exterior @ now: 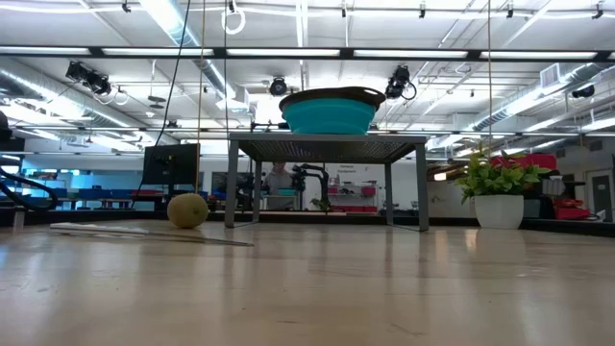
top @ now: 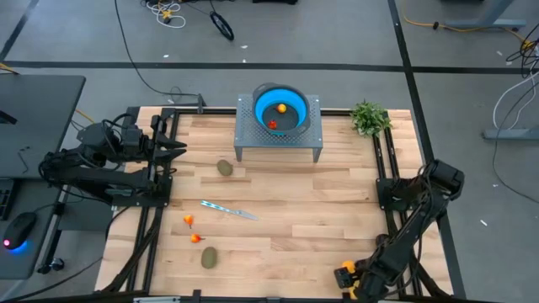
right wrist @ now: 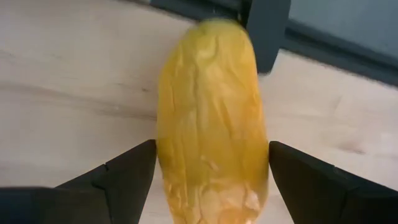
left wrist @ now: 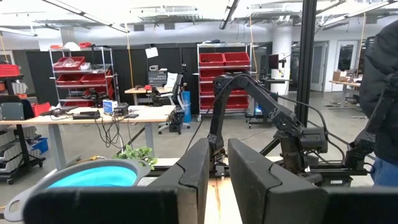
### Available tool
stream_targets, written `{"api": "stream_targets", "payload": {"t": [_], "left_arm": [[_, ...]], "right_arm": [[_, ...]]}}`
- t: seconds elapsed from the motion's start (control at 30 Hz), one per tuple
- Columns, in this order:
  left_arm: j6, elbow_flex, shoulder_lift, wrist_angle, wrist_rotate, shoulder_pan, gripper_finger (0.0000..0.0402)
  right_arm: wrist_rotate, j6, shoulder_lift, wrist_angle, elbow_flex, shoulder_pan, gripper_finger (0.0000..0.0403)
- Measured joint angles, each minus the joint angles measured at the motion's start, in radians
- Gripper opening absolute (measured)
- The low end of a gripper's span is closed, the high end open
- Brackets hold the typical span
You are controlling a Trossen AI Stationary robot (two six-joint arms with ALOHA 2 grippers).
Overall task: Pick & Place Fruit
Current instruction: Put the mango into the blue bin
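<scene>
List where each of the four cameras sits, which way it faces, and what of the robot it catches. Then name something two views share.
High view: overhead, straight down on the table; both arms, left hand.
Low view: table height, level toward the room; no arm shows.
Left wrist view: looks between its near-closed fingers across to the right arm.
Right wrist view: down at the yellow fruit between the open right hand.
Shared: blue bowl on its stand in high, low and left wrist views.

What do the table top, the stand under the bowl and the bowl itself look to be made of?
Table top: wood planks with visible grain and seams, slightly glossy going by the low view's reflections. Stand: probably grey metal, with a perforated deck and thin straight legs. Bowl: likely plastic or silicone, a smooth uniform blue inside under a darker rim; the pictures leave open which.
</scene>
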Motion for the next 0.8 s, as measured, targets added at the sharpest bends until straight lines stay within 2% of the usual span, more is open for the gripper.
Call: {"api": "stream_targets", "payload": {"t": [0.8], "left_arm": [[0.0,0.0,0.0,0.0,0.0,0.0,0.0068]], "right_arm": [[0.002,-0.003,0.027,-0.003,0.0,0.0,0.0318]]}}
